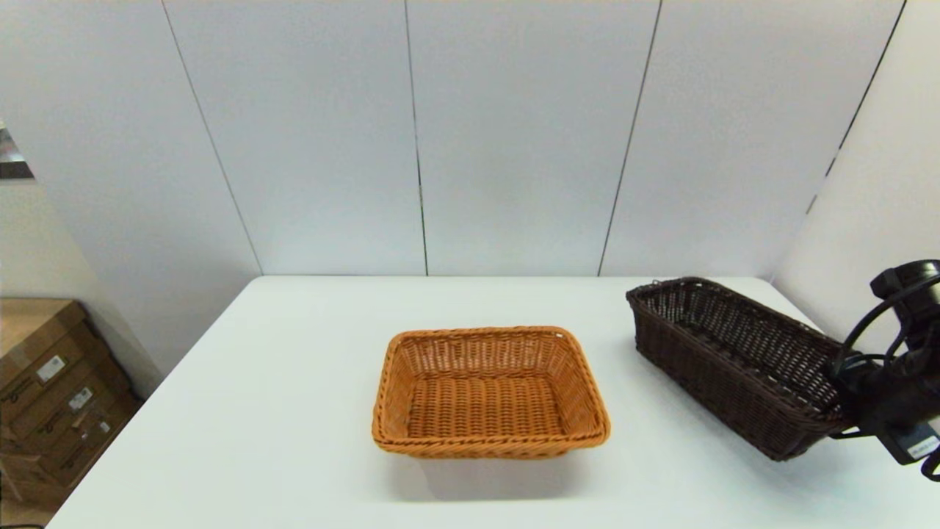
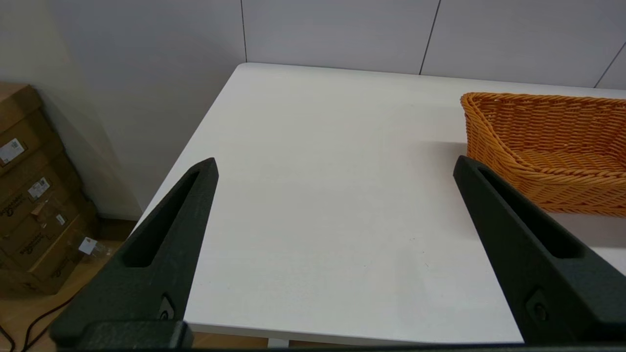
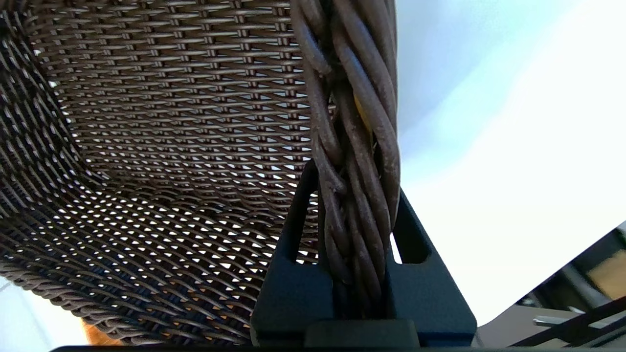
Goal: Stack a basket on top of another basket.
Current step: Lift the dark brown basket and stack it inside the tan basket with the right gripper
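- The dark basket [image 1: 734, 364] is a long rectangle of almost black woven wicker with a thick braided rim and sloping sides; light shows through the open weave of its floor in the right wrist view.
- It sits at the right side of the white table [image 1: 279, 411], tilted, its near right end raised higher than the far end.
- The orange basket [image 1: 490, 393] is tan-orange wicker, rectangular with the same kind of braided rim (a shorter, broader shape in the head view); it rests flat near the middle of the table, apart from the dark one.
- The right gripper [image 3: 354, 195] is clamped on the dark basket's braided rim [image 3: 357, 146], one black finger inside the basket and one outside, the braid filling the narrow gap between them.
- The left gripper [image 2: 335, 164] hangs over the table's left part with its fingers [image 2: 168, 234] spread wide and nothing between them; the orange basket lies just beyond its one finger.
- Brown cardboard boxes [image 1: 51, 397] with labels stand on the floor left of the table, and pale wall panels [image 1: 514, 132] rise behind it.
- Bare tabletop lies between the two baskets.
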You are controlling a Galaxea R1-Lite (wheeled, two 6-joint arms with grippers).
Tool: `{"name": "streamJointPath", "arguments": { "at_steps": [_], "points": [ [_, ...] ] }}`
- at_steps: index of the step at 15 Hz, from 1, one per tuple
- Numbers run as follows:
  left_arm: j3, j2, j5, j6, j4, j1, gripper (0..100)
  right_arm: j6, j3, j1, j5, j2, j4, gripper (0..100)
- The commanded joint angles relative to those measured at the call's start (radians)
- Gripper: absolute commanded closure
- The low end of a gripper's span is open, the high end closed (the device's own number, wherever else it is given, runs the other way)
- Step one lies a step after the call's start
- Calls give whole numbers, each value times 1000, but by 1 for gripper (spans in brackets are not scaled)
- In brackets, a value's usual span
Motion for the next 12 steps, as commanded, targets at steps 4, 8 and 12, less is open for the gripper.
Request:
{"name": "streamJointPath", "arguments": {
  "at_steps": [4, 8, 12],
  "points": [
    [2, -1, 0, -1, 0, 0, 0, 3, -1, -68, 116, -115, 0, 100],
    [2, -1, 0, -1, 0, 0, 0, -2, 1, -105, 209, -181, 1, 100],
    [2, -1, 0, -1, 0, 0, 0, -75, -1, -105, 243, -224, 4, 100]
  ]
}}
